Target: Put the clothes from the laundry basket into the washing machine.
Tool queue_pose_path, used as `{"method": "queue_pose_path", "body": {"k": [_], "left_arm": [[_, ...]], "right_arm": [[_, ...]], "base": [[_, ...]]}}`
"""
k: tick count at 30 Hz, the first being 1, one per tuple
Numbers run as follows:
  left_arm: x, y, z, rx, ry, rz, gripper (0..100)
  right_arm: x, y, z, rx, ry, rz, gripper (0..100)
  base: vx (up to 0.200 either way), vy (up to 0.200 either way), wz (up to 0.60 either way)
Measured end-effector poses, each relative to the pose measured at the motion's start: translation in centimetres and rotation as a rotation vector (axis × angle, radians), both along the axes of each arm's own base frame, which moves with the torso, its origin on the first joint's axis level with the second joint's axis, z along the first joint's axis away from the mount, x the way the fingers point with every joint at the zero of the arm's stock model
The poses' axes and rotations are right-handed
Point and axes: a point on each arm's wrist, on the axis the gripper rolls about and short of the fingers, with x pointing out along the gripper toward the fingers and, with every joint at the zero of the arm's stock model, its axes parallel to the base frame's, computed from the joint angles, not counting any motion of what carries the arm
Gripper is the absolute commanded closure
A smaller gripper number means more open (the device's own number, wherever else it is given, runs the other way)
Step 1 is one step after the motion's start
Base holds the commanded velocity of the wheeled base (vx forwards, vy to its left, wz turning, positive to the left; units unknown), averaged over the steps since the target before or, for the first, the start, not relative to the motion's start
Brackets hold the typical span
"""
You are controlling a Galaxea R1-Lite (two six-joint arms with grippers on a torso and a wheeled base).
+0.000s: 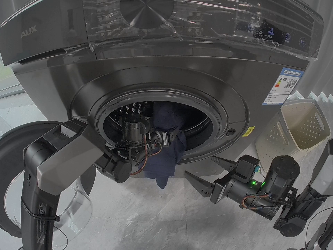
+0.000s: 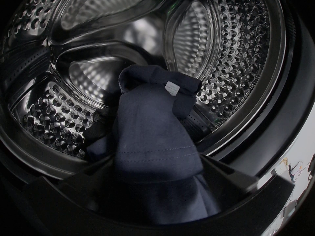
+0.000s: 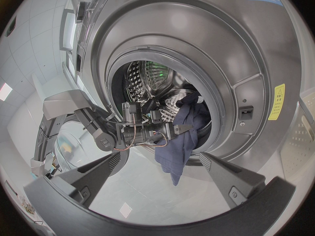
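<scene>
Navy garment (image 1: 166,157) is draped over the door rim (image 1: 199,154) of the washing machine (image 1: 166,70), top inside the drum (image 2: 242,49), tail hanging out front. Soft, light, floppy: likely best pinched at the bunched fold on the rim, not the loose tail. Left hand (image 3: 183,128) sits at the opening, fingers (image 2: 233,181) spread around the cloth, not clamped; right hand (image 1: 199,166) gapes empty, low near the laundry basket (image 1: 305,129).

Head camera looks down on the washing machine (image 1: 194,77); both wrist cameras face its drum (image 2: 229,33), left closest
</scene>
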Motion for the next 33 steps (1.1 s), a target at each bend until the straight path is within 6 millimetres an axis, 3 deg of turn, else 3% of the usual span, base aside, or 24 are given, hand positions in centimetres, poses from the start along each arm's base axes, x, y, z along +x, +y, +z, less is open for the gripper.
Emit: {"method": "queue_pose_path", "body": {"k": [7, 17, 18, 24, 33], "left_arm": [[0.6, -0.3, 0.0, -0.013, -0.013, -0.001, 100], [3.7, -1.3, 4.1, -0.171, -0.184, 0.113, 100], [4.0, -1.3, 4.5, -0.185, -0.202, 0.121, 0], [4.5, -1.4, 4.8, -0.211, -0.230, 0.136, 0], [1.7, -1.8, 0.9, -0.102, -0.045, 0.079, 0]], "right_arm": [[-0.1, 0.1, 0.0, 0.001, -0.002, 0.005, 0], [-0.1, 0.1, 0.1, 0.003, -0.003, 0.005, 0], [-0.1, 0.1, 0.1, 0.004, -0.004, 0.005, 0], [-0.1, 0.1, 0.2, 0.005, -0.006, 0.005, 0], [-0.1, 0.2, 0.2, 0.006, -0.008, 0.006, 0]], "base": [[0.000, 0.000, 0.00], [0.000, 0.000, 0.00], [0.000, 0.000, 0.00], [0.000, 0.000, 0.00], [0.000, 0.000, 0.00]]}}
